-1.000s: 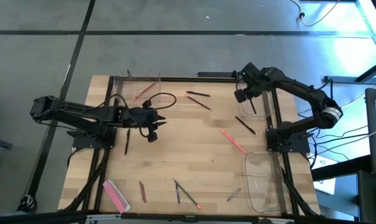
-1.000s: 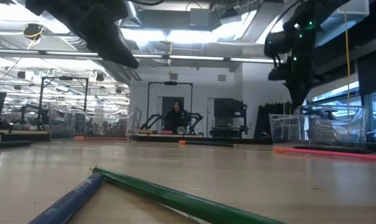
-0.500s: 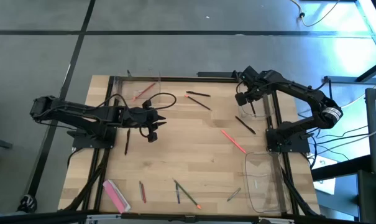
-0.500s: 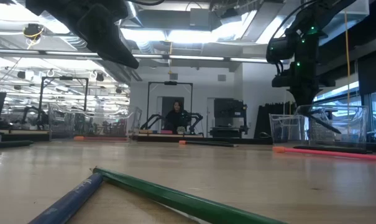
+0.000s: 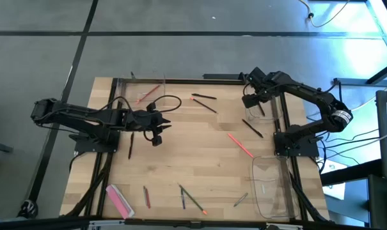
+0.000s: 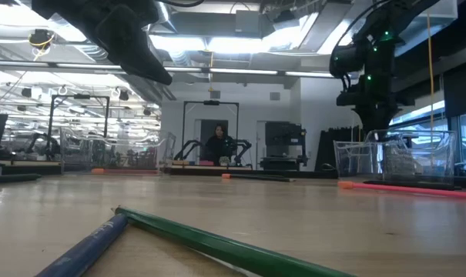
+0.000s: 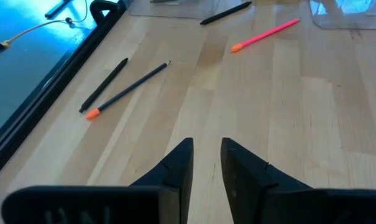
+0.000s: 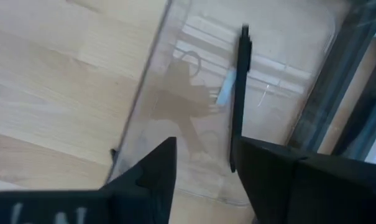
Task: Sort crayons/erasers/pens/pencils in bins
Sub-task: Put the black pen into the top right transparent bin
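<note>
Over the far right bin, my right gripper is partly open and empty, a black pen lying inside, so I'd lift straight up to avoid clipping the clear wall

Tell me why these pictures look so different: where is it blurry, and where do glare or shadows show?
Low view: the green pencil and blue pencil nearest the lens are soft and oversized, while ceiling lights glare behind. Right wrist view: the clear bin catches pale reflections, a gripper-shaped shadow lies on its floor, and the black pen looks smeared. Left wrist view: the left gripper looms wide and dark.
</note>
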`<state>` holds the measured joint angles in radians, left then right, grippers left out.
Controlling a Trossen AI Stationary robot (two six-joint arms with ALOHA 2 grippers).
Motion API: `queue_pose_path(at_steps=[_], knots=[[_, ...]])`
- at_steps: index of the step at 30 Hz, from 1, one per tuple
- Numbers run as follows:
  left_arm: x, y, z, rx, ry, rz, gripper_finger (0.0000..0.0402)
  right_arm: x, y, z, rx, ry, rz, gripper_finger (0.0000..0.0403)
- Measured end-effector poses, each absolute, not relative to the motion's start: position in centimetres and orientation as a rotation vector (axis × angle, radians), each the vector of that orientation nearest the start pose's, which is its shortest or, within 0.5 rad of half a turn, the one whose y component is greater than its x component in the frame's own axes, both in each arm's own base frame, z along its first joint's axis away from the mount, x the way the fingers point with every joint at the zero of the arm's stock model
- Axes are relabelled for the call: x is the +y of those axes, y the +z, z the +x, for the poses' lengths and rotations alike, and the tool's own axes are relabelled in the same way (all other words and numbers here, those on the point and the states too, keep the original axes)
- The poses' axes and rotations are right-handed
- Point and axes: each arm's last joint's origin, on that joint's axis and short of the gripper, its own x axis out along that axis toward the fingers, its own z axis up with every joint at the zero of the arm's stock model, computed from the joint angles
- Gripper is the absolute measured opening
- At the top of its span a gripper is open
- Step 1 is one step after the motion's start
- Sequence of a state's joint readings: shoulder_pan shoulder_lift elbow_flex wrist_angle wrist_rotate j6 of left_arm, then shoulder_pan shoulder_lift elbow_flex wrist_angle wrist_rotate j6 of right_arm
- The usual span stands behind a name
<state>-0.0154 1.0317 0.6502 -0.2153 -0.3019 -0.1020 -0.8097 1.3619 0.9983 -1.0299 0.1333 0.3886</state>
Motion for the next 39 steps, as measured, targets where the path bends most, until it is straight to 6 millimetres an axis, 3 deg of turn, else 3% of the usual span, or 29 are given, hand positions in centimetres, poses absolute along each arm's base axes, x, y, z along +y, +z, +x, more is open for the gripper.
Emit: queue_pose_path(at_steps=[4, 8, 15, 18, 23, 27, 33, 39], knots=[[0.5, 24.1, 21.3, 0.576, 0.308, -0.004, 0.0074, -16.9, 26.1, 16.4, 1.186, -0.944, 0.717, 0.0166], [0.5, 24.1, 21.3, 0.577, 0.308, -0.006, 0.0074, -14.8, 28.9, 17.6, 1.152, -0.83, 0.634, 0.0161], [0.5, 23.9, 21.2, 0.593, 0.321, -0.038, 0.0074, -9.5, 29.5, 20.4, 1.169, -0.604, 0.47, 0.0159], [0.6, 23.9, 21.2, 0.585, 0.343, -0.073, 0.0074, -7.7, 29.4, 21.0, 1.173, -0.591, 0.508, 0.0158], [0.6, 23.9, 21.2, 0.569, 0.381, -0.14, 0.0074, -5.5, 28.9, 19.9, 1.322, -0.709, 0.697, 0.0158], [0.7, 23.9, 21.1, 0.563, 0.413, -0.132, 0.0074, -5.1, 28.0, 19.4, 1.363, -0.796, 0.781, 0.0158], [0.8, 24.0, 21.1, 0.557, 0.437, -0.139, 0.0074, -4.5, 24.4, 18.5, 1.493, -0.786, 0.892, 0.0158], [0.8, 24.0, 21.1, 0.548, 0.449, -0.175, 0.0074, -4.1, 20.7, 16.8, 1.614, -0.839, 0.894, 0.0158]])
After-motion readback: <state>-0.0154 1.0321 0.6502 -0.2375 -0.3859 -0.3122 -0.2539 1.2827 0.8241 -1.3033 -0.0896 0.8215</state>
